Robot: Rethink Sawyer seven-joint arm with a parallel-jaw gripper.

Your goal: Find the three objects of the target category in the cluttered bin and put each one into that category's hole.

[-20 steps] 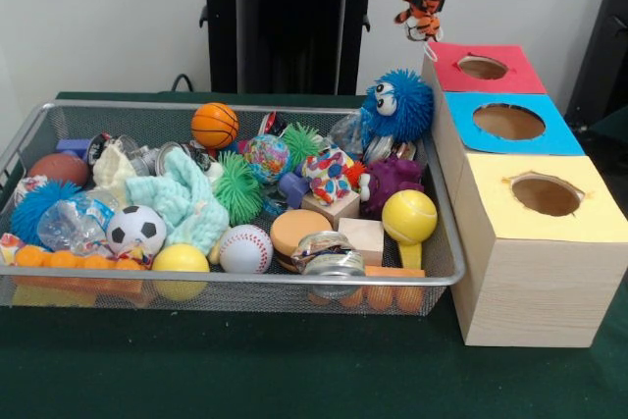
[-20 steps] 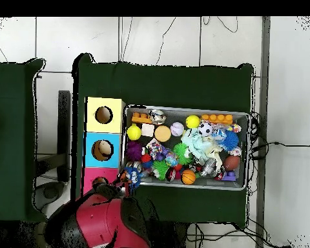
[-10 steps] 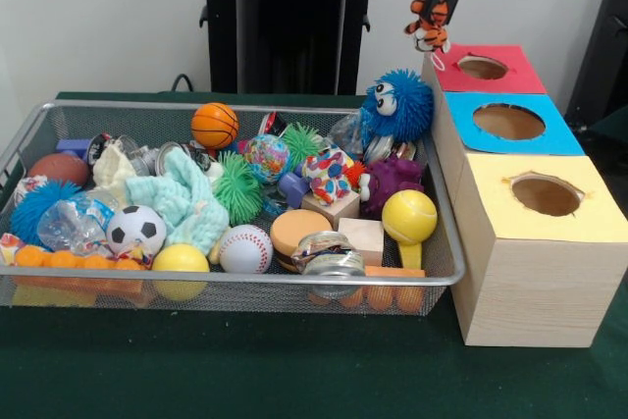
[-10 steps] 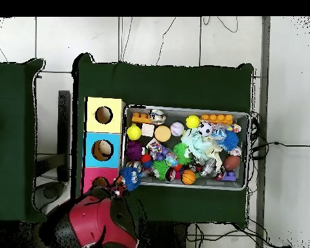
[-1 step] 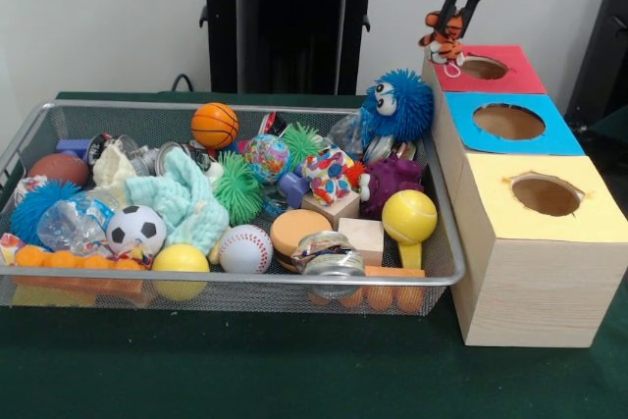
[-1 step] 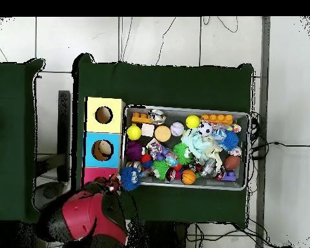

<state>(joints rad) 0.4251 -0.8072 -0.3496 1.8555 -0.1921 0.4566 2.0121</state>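
1. The end effector (image 5: 453,19) is hanging over the 9 o'clock edge of the red-topped box (image 5: 510,76), its two dark fingers closed around a small tiger plush (image 5: 444,36), which is dangling from them.
2. The tiger plush is sitting just at 9 o'clock of the red hole (image 5: 483,68), close to the rim but not yet over the opening.
3. Judging by its look, the plush is light, soft and squashy, so the grip is probably sinking in rather than slipping. It looks neither fragile nor slick.
4. The fingers are pinching it high, near the head or upper body, while the legs are drooping below. That seems a sensible hold, since the loose lower end can enter the hole first.
5. The likely risk is a limb catching on the rim as the toy drops, so centring it over the hole before letting go appears wise.
6. In the wire bin (image 5: 235,280), other soft creatures such as the blue fuzzy monster (image 5: 397,105) are waiting at about 9 o'clock of the boxes.
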